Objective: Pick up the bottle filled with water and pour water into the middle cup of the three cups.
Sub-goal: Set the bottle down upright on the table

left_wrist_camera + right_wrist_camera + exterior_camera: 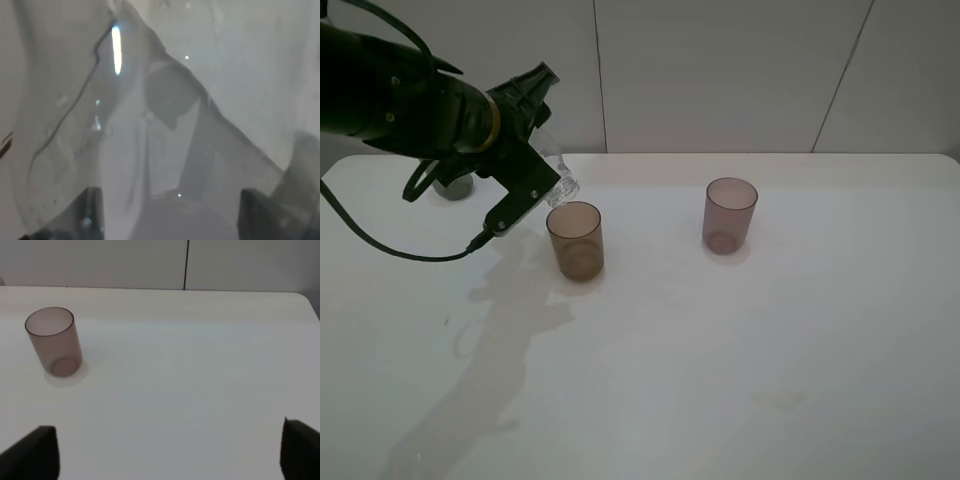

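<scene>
My left gripper [532, 145] is shut on the clear bottle [556, 172] and holds it tilted, with the open neck just above the near rim of the amber-brown middle cup [575, 240]. In the left wrist view the bottle [150, 125] fills the frame between the dark fingers [90, 212]. The mauve-purple cup [730, 214] stands to the right and also shows in the right wrist view [52, 342]. The dark grey cup [453, 187] is mostly hidden behind the left arm. My right gripper [167, 452] is open and empty above the table; it is out of the exterior view.
All three cups stand on a white table [770, 350] with a white wall behind it. A black cable [400, 250] hangs from the left arm close to the table top.
</scene>
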You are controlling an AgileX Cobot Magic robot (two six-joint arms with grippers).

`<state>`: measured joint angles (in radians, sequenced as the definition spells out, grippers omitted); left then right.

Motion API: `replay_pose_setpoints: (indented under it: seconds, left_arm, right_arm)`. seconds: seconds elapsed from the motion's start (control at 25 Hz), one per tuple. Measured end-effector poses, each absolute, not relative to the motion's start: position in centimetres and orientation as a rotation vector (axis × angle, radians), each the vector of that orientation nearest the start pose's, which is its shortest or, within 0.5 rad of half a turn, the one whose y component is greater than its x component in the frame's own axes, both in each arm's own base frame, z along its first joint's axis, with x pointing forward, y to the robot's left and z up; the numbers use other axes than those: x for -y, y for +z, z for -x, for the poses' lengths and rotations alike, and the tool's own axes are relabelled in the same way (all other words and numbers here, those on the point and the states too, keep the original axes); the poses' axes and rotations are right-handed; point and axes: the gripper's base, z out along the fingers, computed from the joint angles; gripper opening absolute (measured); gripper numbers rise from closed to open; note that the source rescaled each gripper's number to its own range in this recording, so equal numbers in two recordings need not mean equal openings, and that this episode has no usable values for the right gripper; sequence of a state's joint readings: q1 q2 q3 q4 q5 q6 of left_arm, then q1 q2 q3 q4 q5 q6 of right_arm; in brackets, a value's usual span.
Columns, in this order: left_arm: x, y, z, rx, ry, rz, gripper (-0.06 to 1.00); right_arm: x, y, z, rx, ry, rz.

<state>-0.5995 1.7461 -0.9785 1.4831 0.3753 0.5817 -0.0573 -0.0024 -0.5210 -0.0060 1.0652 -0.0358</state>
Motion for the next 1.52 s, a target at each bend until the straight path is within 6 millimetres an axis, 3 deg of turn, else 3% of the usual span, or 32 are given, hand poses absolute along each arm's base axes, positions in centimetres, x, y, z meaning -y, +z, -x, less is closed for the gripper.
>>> replay_pose_setpoints:
  seconds: [0.56,0.72,0.84,0.96,1.12,1.32,1.52]
  left_arm:
    - [17.6,19.8,-31.6,0.957,-1.43,3.058,0.01]
    - [17.5,20.1,-31.4,1.145,-1.392,3.055,0.01]
    - [17.2,21.5,-30.9,1.326,-1.404,3.047,0.01]
    - [16.8,23.5,-30.3,1.638,-1.397,3.013,0.01]
    - [14.9,25.6,-29.9,2.391,-1.22,2.764,0.01]
    - [12.1,27.1,-29.7,3.273,-0.789,2.259,0.01]
    - [9.6,25.3,-29.1,3.82,-0.213,1.755,0.01]
  right_arm:
    - [0.0,28.3,0.8,-2.026,-0.059,-0.022]
    - [0.0,28.3,0.8,-2.026,-0.066,-0.022]
    - [0.0,28.3,0.8,-2.026,-0.066,-0.022]
    - [0.0,28.3,0.8,-2.026,-0.066,-0.022]
    - [0.0,28.3,0.8,-2.026,-0.066,-0.022]
    - [0.0,28.3,0.8,-2.026,-0.066,-0.022]
    - [0.0,28.3,0.8,-2.026,-0.066,-0.022]
